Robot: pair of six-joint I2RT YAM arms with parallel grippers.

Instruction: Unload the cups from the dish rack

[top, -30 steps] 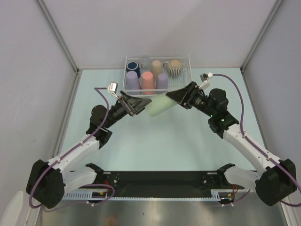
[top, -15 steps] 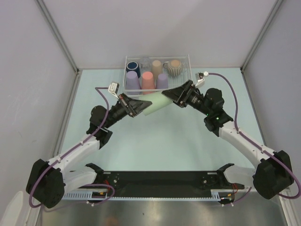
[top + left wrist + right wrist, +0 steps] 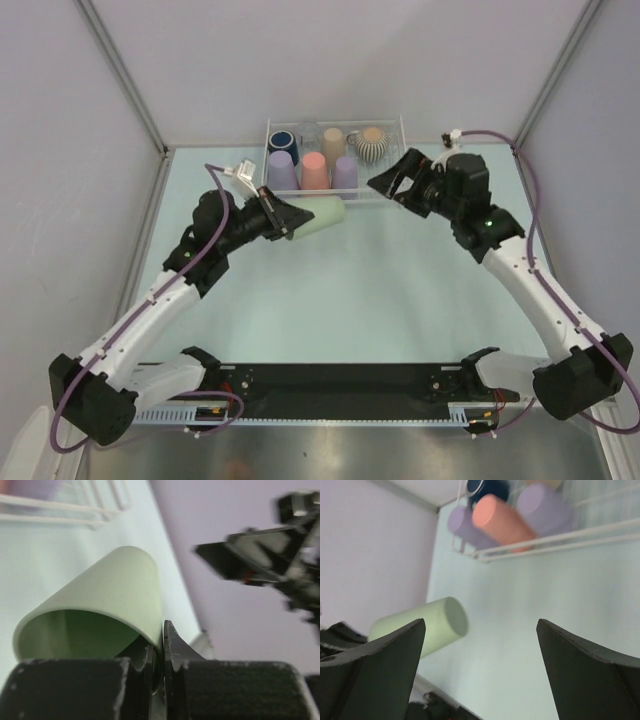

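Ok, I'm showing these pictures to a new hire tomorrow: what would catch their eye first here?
Most likely the pale green cup, held sideways by its rim in the shut left gripper, just in front of the dish rack. Next, the right gripper, wide open and empty near the rack's right front corner. Behind them, the salmon-pink cup stands between two lavender cups in the rack's front row.

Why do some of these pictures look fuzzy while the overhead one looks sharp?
Top external: even light, crisp throughout, only faint shadows. Left wrist: the green cup is sharp, but the right arm behind is smeared. Right wrist: the dish rack and its cups look soft, and the near jaws are dark, crisp shapes.
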